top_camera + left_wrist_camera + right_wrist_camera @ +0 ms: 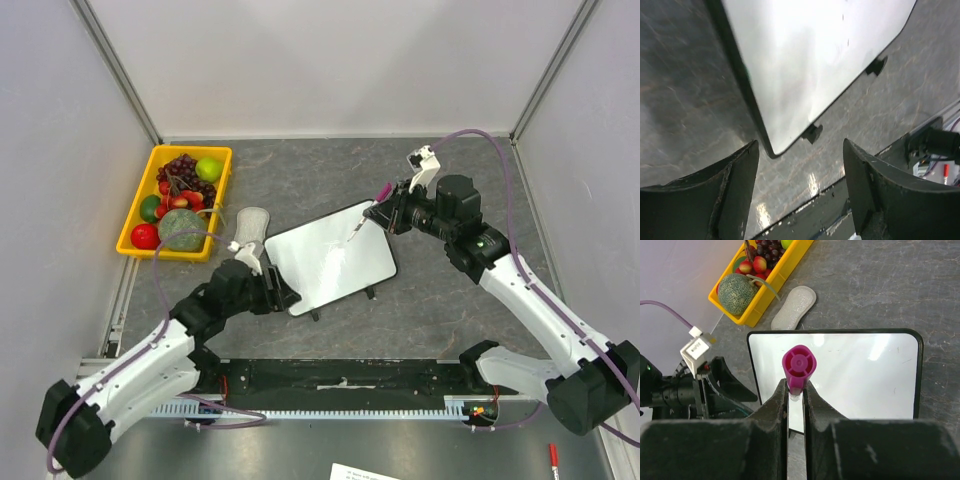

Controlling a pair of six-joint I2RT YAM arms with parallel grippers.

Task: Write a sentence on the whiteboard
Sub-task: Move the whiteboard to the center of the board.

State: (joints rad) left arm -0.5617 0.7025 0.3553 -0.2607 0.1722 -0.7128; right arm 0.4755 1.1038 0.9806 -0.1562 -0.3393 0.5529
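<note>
The whiteboard [330,265] lies tilted on the grey table and shows no magenta sentence; its surface looks blank in every view. My right gripper [378,213] is shut on a magenta marker [799,365] and holds it over the board's far right corner, with the thin tip [352,238] pointing down at the board. In the right wrist view the board [855,375] lies below the gripper [796,390]. My left gripper [277,290] is open and empty at the board's near left corner [810,60]. That corner lies just ahead of the gripper's gap [800,150].
A yellow bin [140,215] of fruit stands at the far left. A grey oval eraser pad [250,225] lies between the bin and the board. A black rail [340,375] runs along the near table edge. A red marker [552,458] and a paper [365,472] lie beyond it.
</note>
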